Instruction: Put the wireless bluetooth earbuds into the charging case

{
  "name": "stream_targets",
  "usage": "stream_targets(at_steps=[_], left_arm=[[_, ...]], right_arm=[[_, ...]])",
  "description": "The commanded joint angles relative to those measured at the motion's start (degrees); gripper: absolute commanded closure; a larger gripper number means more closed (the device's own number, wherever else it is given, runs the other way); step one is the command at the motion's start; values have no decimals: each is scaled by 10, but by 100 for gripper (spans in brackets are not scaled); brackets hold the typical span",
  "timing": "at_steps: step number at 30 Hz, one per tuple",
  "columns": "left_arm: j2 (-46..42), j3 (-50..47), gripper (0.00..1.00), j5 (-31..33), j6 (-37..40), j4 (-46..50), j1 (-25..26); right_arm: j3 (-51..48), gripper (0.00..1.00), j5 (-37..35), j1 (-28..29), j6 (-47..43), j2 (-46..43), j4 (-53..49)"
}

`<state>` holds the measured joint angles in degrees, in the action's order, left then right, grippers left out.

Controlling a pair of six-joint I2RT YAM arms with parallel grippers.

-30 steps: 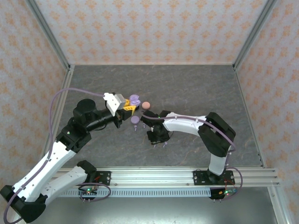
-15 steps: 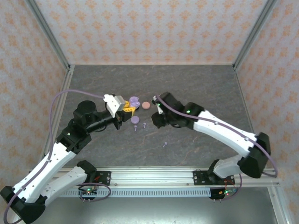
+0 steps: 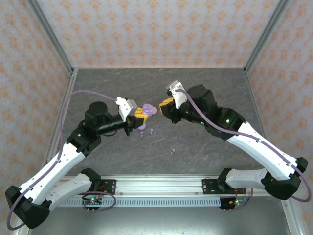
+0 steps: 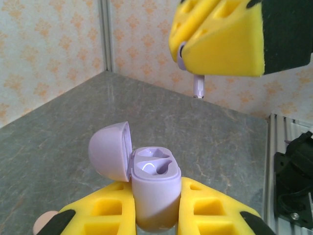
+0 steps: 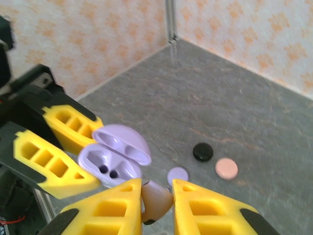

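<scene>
From above, the left end effector (image 3: 138,113) and the right end effector (image 3: 163,108) meet nose to nose over the middle of the tabletop (image 3: 210,88). A lilac charging case (image 3: 149,110) sits between them, too small here to tell how it is held. Three loose earbuds (image 3: 151,130), tiny and lilac, lie on the tabletop nearer the arm bases, one well apart from the other two.

The left wrist view makes the grip plain. The left end effector is clenched on the case's lower body, and the case stands upright with its lid swung open to the left and two moulded wells exposed. Above it, the right end effector pinches a lilac earbud (image 4: 198,87), whose stem hangs down clear of the case.

The right wrist view looks down into the open case. Beyond it on the tabletop lie a lilac disc (image 5: 177,175), a black disc (image 5: 202,152) and a pink disc (image 5: 226,168). The thing between the right fingers (image 5: 200,208) is a close, tan blur, cut off below.
</scene>
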<state>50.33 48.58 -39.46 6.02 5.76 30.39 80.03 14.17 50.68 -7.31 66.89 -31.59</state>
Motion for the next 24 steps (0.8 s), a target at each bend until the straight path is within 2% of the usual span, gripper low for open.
stream_targets(at_steps=[1,6,24], left_arm=[[3,8,100,-40,-9,-33,4],[18,21,100,-55,-9,-24,4],[18,30,100,-56,-5,-14,4]], right_arm=[[16,81,54,0,-40,-6,46],[14,81,80,9,-53,5,72],[0,81,44,23,-88,44,62]])
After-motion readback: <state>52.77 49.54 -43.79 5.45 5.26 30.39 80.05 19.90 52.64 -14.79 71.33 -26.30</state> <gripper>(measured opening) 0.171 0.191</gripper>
